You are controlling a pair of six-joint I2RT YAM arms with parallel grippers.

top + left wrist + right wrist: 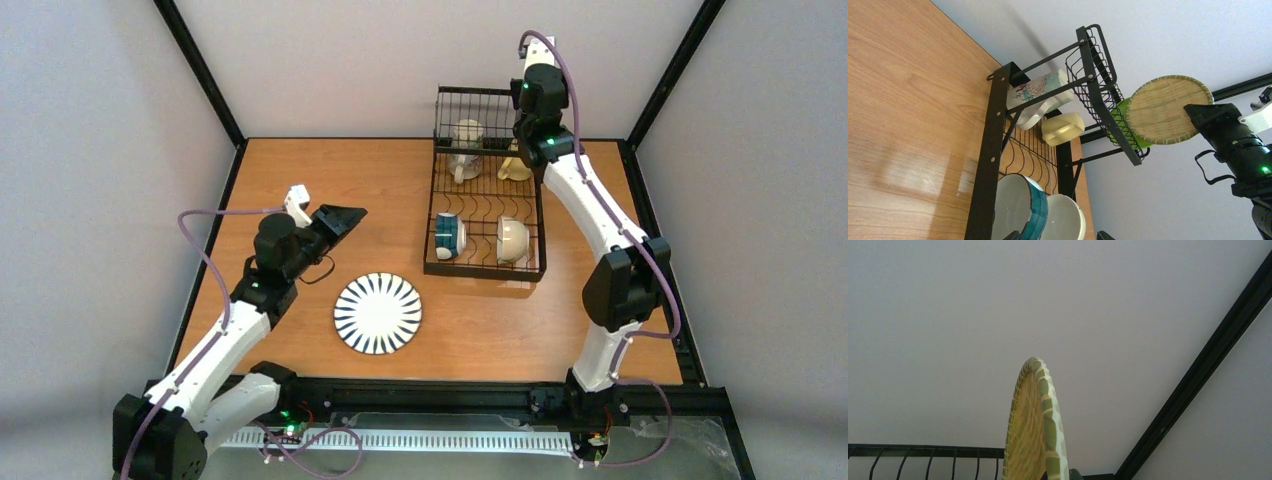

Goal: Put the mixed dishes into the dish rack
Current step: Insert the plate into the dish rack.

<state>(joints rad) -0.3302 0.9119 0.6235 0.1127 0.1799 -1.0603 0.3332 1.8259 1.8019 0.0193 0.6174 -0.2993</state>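
right pincer (1193, 114) grasping woven plate (1163, 107) beside dish rack (993, 145) basket tier, left pincer (345, 215) released

The right gripper (1196, 114) is pinching the rim of a woven-backed green plate (1168, 107), holding it beside the raised basket (1098, 75) of the dish rack (996, 130). Farther from the gripper, a shell-patterned mug (1035, 97) and a cream mug (1063, 129) are lying in the rack. Farthest from it, a teal-banded cup (1023, 207) and a cream bowl (1063, 217) are resting. The rack is standing on the table (908, 100).
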